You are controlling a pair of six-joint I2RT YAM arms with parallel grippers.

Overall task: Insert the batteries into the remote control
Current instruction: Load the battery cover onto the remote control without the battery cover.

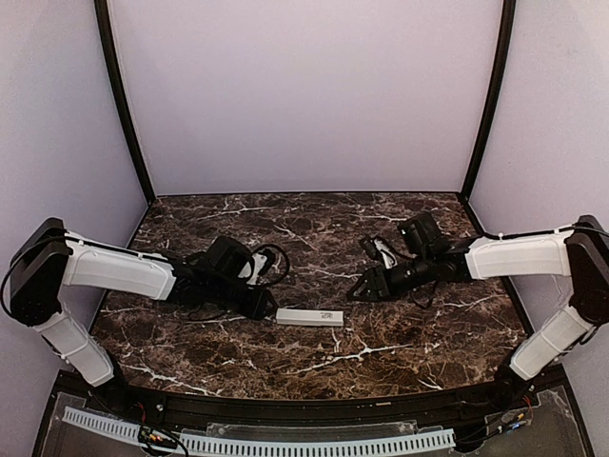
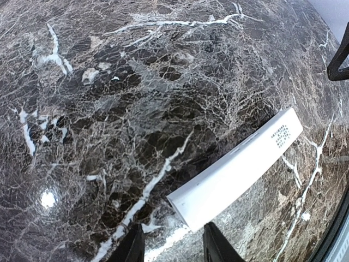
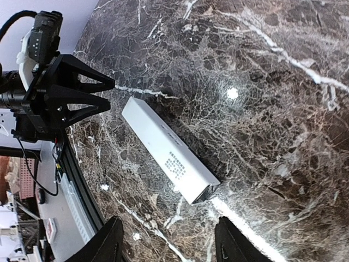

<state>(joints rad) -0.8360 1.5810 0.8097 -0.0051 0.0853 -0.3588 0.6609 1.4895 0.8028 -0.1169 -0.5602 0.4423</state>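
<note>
Dark brown marble worktop [image 1: 400,352] with white veins fills most of the scene. Both arms are stretched low over it toward the middle, left arm [image 1: 114,269] from one side, right arm [image 1: 514,255] from the other. Between them lies the remote control [image 1: 309,317], flat on the stone, a plain white bar set roughly crosswise in front of the bases. My guess is it's parked there so each arm can get at one end.

Left pincer [image 2: 173,246] is open with nothing in it, fingers down low and the near end of the remote just ahead of the gap. Looks lined up to close on that end and pin the thing down, but that's only my read. Right pincer [image 3: 170,243] is spread wide too and empty, hovering near the other end, not touching as far as I can see.

Face-up side of the remote only has a small patch of print [image 3: 175,164] and no buttons showing. So it's probably back-side up, which makes sense for reaching the battery recess. The end nearer the right arm looks darker, can't tell if that's an opening.

Batteries? Can't spot either one in any view, so I'd say loading hasn't really begun.
</note>
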